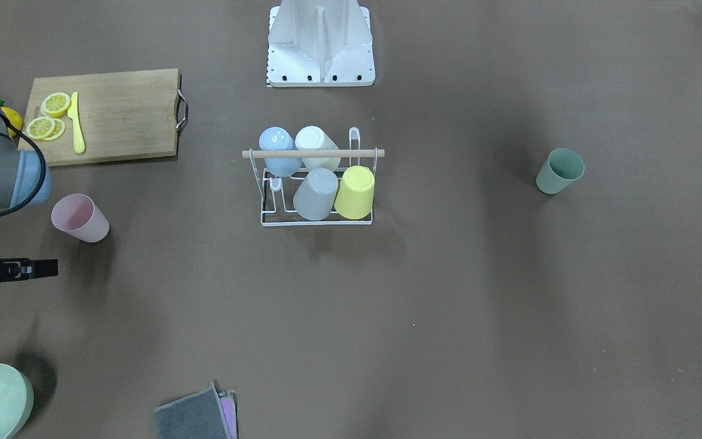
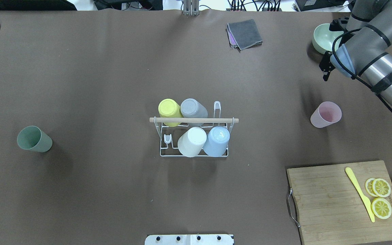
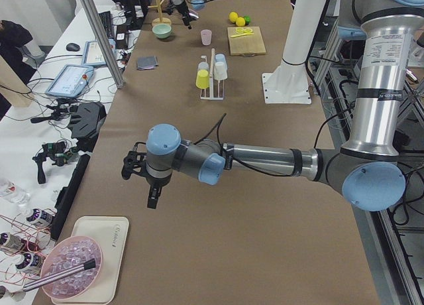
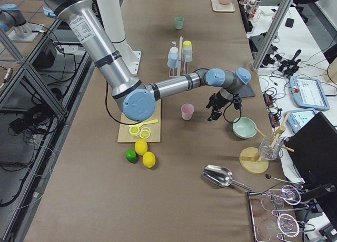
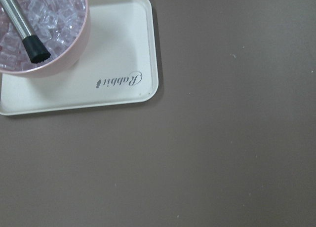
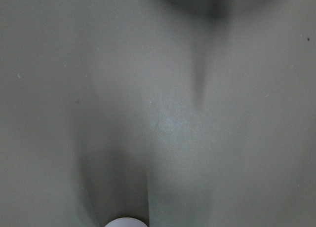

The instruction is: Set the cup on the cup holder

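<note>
The cup holder stands mid-worktop with four cups upended on its prongs. A pink cup stands upright near the right pincer, whose fingers are spread and empty. The left pincer is wide open.

Wooden cutting board with lemon slices, yellow knife; green bowl; grey cloth.

Bright, even overhead light; soft, wide shadows smear the bench. Beneath the right hand the wrist view is blurred and grey; others sharp.
</note>
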Tool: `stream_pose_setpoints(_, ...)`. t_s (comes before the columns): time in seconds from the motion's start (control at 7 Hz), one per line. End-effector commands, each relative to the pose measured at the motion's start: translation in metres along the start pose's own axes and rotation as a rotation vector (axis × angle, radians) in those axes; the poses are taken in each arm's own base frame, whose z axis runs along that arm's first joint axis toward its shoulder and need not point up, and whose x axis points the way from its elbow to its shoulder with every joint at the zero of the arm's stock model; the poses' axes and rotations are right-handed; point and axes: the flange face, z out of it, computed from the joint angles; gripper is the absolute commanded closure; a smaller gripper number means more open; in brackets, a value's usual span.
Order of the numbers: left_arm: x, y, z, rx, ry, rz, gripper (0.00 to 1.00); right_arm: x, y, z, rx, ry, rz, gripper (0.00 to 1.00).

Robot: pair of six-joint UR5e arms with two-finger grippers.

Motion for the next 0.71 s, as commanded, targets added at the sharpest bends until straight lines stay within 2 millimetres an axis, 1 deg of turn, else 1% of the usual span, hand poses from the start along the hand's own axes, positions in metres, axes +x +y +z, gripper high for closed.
stream_pose_setpoints(0.0,0.041,-0.111,-0.003,-0.112,-0.025,-0.075,0.03,-0.005,-0.015,0.024,-0.093,-0.054,0.03,0.01)
stream_pose_setpoints(0.14,0.044,-0.137,-0.005,-0.159,-0.099,-0.095,0.03,-0.003,-0.016,0.04,-0.15,-0.052,-0.039,0.01)
stream_pose_setpoints(0.29,0.05,-0.157,-0.011,-0.232,-0.167,-0.133,0.03,-0.002,-0.016,0.051,-0.198,-0.049,-0.082,0.05)
stream_pose_setpoints(0.43,0.055,-0.156,-0.006,-0.322,-0.177,-0.144,0.03,-0.005,-0.016,0.055,-0.207,-0.056,-0.073,0.06)
stream_pose_setpoints(0.57,0.056,-0.146,0.0,-0.408,-0.18,-0.139,0.03,-0.011,-0.013,0.061,-0.224,-0.083,-0.063,0.05)
